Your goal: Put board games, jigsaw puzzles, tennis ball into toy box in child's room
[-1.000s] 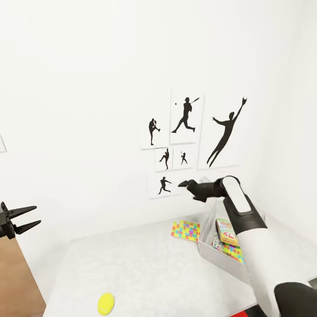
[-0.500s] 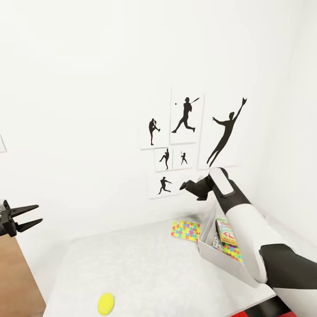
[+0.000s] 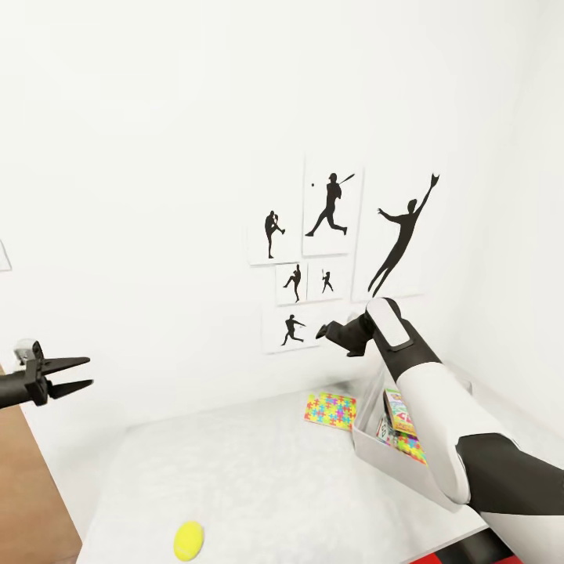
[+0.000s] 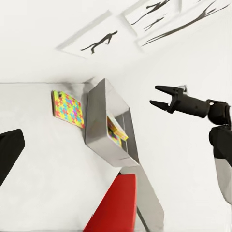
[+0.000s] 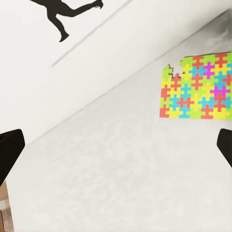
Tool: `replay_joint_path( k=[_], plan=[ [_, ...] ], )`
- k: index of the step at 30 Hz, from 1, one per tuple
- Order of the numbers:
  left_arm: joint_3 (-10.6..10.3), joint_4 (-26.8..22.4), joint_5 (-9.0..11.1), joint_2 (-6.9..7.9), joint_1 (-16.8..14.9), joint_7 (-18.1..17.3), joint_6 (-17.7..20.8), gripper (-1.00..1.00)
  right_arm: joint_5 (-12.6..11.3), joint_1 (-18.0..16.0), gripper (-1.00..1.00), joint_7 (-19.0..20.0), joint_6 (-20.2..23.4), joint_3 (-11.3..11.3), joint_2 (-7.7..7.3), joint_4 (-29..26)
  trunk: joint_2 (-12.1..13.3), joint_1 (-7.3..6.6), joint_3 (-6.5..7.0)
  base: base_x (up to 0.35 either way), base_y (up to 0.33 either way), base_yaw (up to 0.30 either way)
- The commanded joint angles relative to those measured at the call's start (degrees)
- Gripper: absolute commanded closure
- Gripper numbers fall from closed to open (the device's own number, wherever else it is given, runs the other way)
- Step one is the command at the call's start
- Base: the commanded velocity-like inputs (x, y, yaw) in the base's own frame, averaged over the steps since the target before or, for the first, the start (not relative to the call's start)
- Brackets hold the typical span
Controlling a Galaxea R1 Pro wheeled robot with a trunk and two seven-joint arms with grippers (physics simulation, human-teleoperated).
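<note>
While the light grey plastic toy box (image 3: 376, 450) by the desk's (image 3: 258, 478) right edge holds some toys, both end effectors, right (image 3: 327, 330) and left (image 3: 77, 374), hang open and empty. I think the next pick is the square colourful jigsaw puzzle (image 3: 330, 410) near the back edge, or the yellow-green tennis ball (image 3: 188, 540) at the front edge.

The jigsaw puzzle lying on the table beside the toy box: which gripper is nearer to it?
Right. The right gripper hangs just above the jigsaw puzzle; the left gripper is far off, past the table's other end.
</note>
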Motion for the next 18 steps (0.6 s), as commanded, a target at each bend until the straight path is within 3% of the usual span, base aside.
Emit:
replay_joint_path(
  k=[1,9,18],
  plan=[
    [-0.46,-0.39,0.14,-0.51,-0.01,-0.23,0.61,-1.0,-0.58,-0.02,-1.0,-0.6,0.01,0.13,0.0,-0.05,-0.05,0.02,-0.03,0.0,0.0,0.0],
    [-2.1,-2.1,0.39,-4.96,-0.01,-0.23,0.61,-1.0,-0.58,-0.02,-1.0,-0.6,-0.02,0.13,0.04,-0.03,-0.05,0.02,-0.03,0.0,0.0,0.0],
    [-5.28,-10.53,0.7,-11.38,-0.01,-0.23,0.61,-1.0,-0.58,-0.02,-1.0,-0.6,-2.17,0.13,0.35,0.11,-0.05,0.02,-0.11,0.0,0.0,0.0]
  ],
)
